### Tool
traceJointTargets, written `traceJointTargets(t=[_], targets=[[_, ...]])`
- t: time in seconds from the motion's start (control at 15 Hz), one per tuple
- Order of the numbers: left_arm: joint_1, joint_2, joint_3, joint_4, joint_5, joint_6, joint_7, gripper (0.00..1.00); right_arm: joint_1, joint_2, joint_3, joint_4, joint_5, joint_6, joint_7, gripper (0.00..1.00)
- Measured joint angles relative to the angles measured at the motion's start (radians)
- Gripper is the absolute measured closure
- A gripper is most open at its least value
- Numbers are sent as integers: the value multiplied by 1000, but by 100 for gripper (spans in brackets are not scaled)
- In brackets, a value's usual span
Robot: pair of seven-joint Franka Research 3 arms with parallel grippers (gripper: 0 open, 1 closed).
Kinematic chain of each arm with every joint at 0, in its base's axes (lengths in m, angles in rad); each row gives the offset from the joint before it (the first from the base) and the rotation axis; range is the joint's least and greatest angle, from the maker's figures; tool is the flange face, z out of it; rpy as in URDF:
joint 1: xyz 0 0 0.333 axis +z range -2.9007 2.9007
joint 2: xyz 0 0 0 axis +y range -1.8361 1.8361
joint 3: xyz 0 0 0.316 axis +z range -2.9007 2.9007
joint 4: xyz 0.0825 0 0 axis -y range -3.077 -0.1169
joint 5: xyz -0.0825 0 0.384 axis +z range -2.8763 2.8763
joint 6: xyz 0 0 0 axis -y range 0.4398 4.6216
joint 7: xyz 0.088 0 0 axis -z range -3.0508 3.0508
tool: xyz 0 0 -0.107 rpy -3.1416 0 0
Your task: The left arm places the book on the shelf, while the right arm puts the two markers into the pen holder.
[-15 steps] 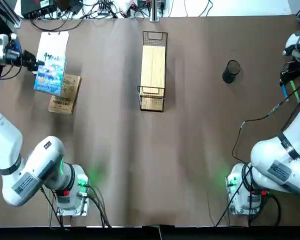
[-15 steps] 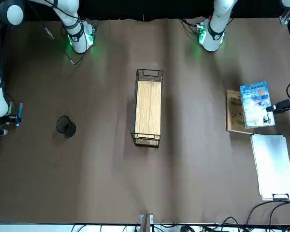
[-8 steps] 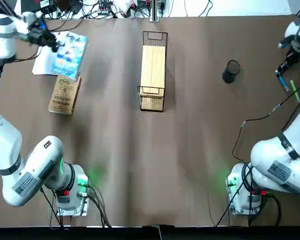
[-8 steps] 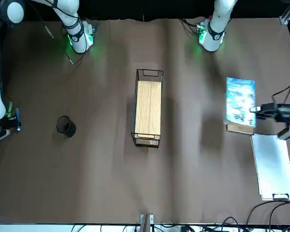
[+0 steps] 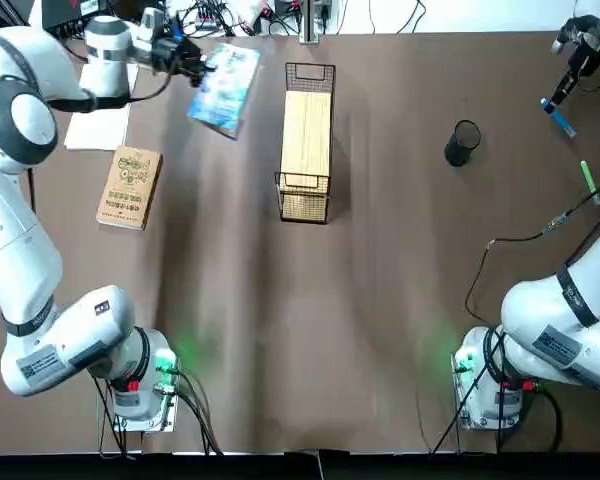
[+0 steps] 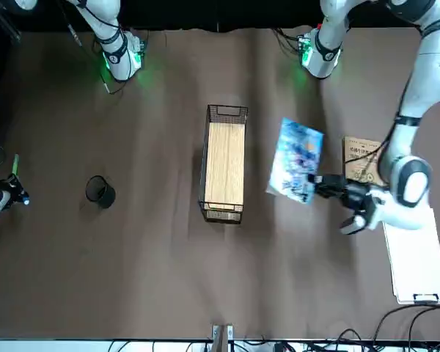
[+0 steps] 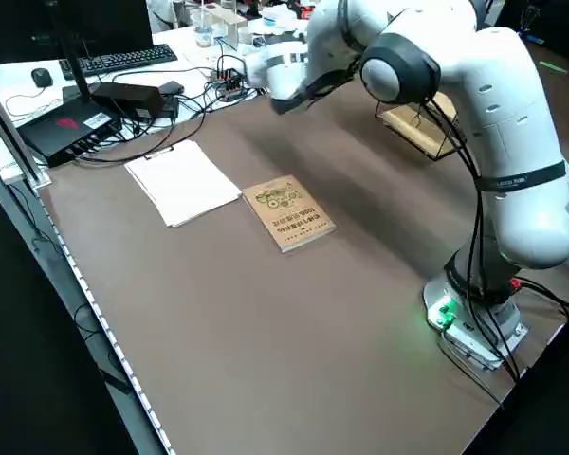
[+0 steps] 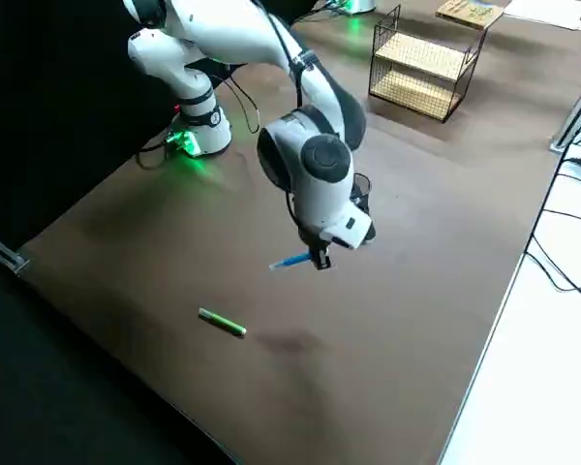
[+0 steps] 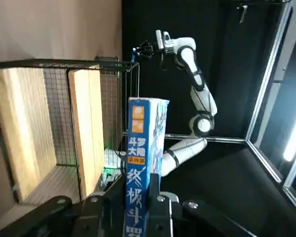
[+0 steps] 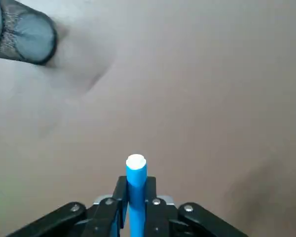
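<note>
Nearest the robot's side, the tan kraft-cover book [image 5: 130,187] lies flat on the smooth brown table [image 5: 380,300]. Near it stands the shelf [image 5: 308,140], a black wire-mesh rack with a long pale wooden board on top and a second board inside, below. Over to the right, the green marker [image 8: 221,322], a slim rod, lies on the table. Past it is the pen holder [image 5: 462,143], a round black mesh cup, dark inside its mouth. Just beyond, the right gripper [image 5: 553,101] is clamped on the blue marker [image 10: 136,197], off to the cup's right; a second ago the two markers were closer together. Farther out, the left gripper [image 5: 202,68] pinches the glossy blue-and-white book [image 5: 225,88] and holds it tilted, between kraft book and shelf; it has come away from above the kraft one. Beyond that lies the white paper [image 7: 183,182], flat and rectangular.
</note>
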Motion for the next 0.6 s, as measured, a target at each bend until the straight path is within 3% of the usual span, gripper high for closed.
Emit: traceJointTargets(t=[0.27,0.6], targets=[[-165,3,0,-26,-109,183,0,78,6,-40,50,1,1,-71,-18,82],[-236,3,-1,-67,-173,304,10,78,7,-49,100,0,20,-126,-35,82]])
